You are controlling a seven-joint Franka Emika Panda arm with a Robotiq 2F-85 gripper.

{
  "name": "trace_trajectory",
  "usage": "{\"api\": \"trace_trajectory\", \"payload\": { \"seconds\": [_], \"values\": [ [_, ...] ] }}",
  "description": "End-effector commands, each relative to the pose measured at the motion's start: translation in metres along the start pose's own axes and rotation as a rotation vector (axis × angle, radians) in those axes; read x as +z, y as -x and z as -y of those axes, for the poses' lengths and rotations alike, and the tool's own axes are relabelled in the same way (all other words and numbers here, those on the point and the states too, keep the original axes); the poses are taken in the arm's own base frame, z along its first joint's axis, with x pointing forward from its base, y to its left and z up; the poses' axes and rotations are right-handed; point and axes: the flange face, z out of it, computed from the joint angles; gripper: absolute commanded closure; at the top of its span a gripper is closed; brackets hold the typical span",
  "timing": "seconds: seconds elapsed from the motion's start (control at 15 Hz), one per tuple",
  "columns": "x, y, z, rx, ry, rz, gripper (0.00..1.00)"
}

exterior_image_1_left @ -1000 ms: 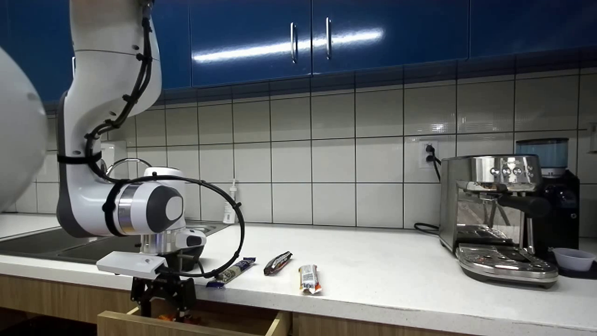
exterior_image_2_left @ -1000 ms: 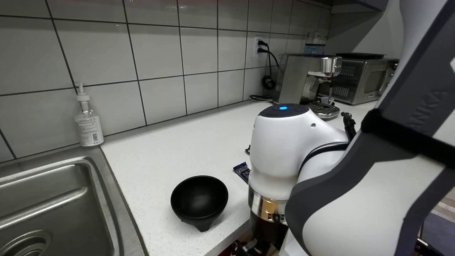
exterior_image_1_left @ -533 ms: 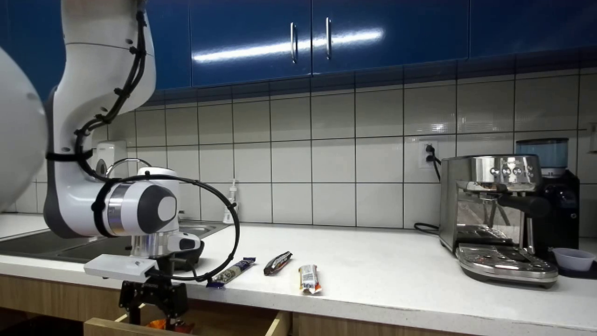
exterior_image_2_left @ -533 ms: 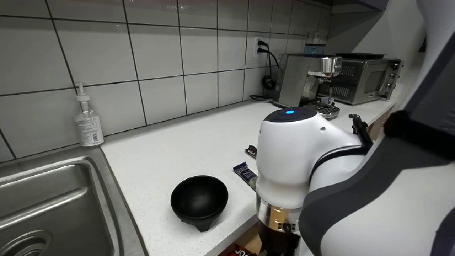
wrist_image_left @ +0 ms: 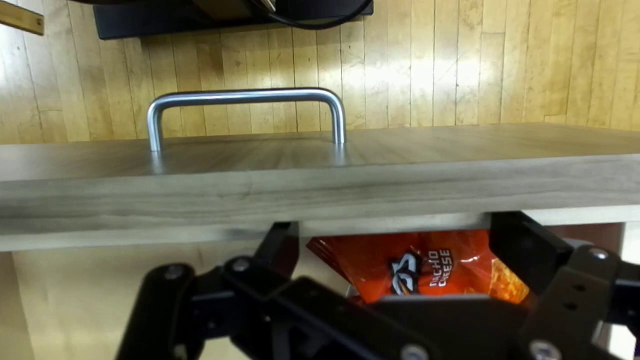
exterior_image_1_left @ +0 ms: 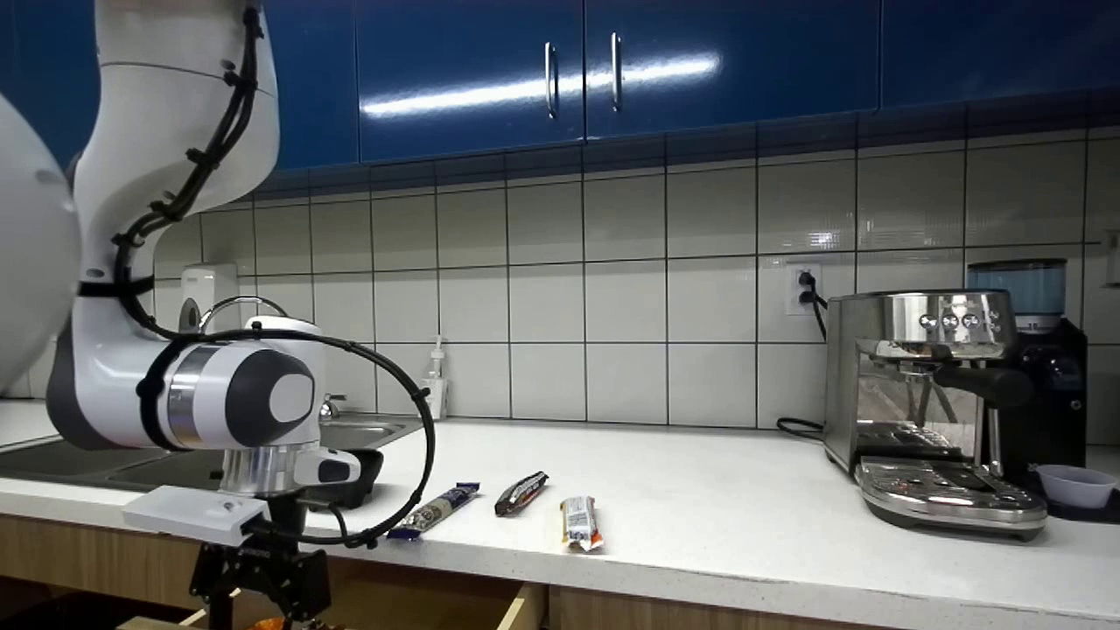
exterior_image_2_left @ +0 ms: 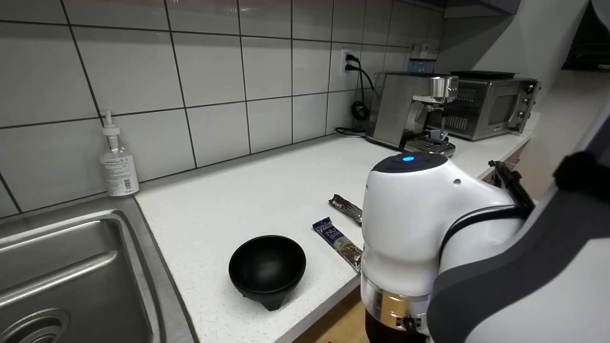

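Observation:
My gripper [wrist_image_left: 395, 231] is open and empty, its two fingers spread wide and pointing down inside a pulled-out wooden drawer. In the wrist view the fingertips are up against or very near the inner side of the drawer front [wrist_image_left: 310, 195], which bears a metal bar handle [wrist_image_left: 245, 96]. A red Nacho Cheese chip bag [wrist_image_left: 360, 265] lies in the drawer below and between the fingers, partly hidden by the gripper. In an exterior view the gripper [exterior_image_1_left: 260, 612] is low in the drawer [exterior_image_1_left: 523, 605], below the counter edge, with its tips near the bottom of the picture.
On the counter [exterior_image_1_left: 682, 490] lie a blue-wrapped bar [exterior_image_1_left: 435, 512], a dark bar [exterior_image_1_left: 521, 493] and a white-orange bar [exterior_image_1_left: 580, 522]. A black bowl [exterior_image_2_left: 267, 267] stands beside the sink [exterior_image_2_left: 62, 267]. A soap bottle [exterior_image_2_left: 119, 166], espresso machine [exterior_image_1_left: 927, 411] and toaster oven [exterior_image_2_left: 491, 105] stand farther back.
The arm and gripper have moved left and a little down in an exterior view. The drawer front has moved with them, so the drawer is open wider. More of the bars shows.

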Motion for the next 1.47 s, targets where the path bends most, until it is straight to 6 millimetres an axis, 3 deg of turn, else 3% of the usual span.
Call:
{"api": "trace_trajectory", "payload": {
  "seconds": [0.0,0.67,1.07,1.4],
  "values": [
    [0.018,0.028,0.001,0.0,-0.014,0.099,0.0],
    [0.037,0.049,0.004,0.01,-0.012,0.206,0.0],
    [0.034,0.047,0.003,0.013,-0.003,0.201,0.0],
    [0.018,0.039,0.002,0.029,-0.005,0.132,0.0]
  ]
}}
